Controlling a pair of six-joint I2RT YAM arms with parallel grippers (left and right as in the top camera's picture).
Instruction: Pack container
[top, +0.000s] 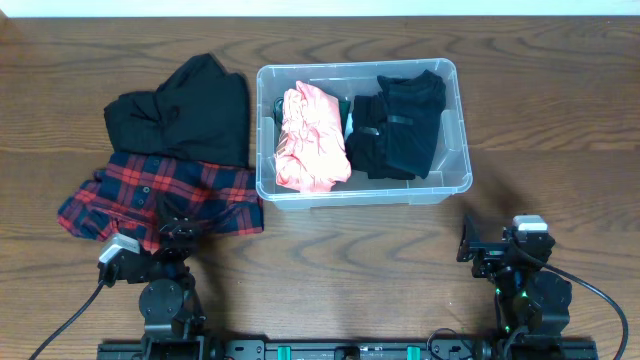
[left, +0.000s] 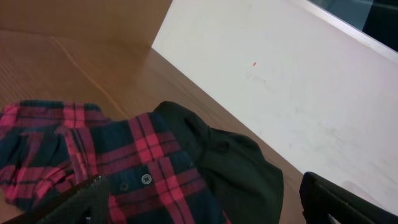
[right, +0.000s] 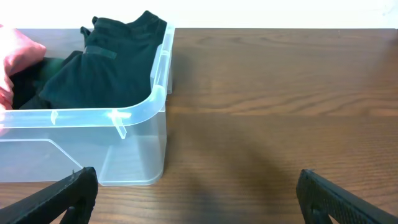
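The clear plastic container (top: 455, 115) stands at the table's middle back and holds a folded pink garment (top: 312, 138) and folded black clothes (top: 400, 122). It also shows in the right wrist view (right: 134, 115) with the black clothes (right: 106, 62) inside. A red plaid shirt (top: 150, 195) and a black garment (top: 185, 110) lie on the table left of the container. My left gripper (top: 170, 232) is open just over the plaid shirt's (left: 143, 162) near edge. My right gripper (top: 490, 248) is open and empty at the front right, near the container's corner.
The wooden table (top: 560, 120) stretches right of the container. A white wall (left: 280, 68) borders the table's far edge in the left wrist view.
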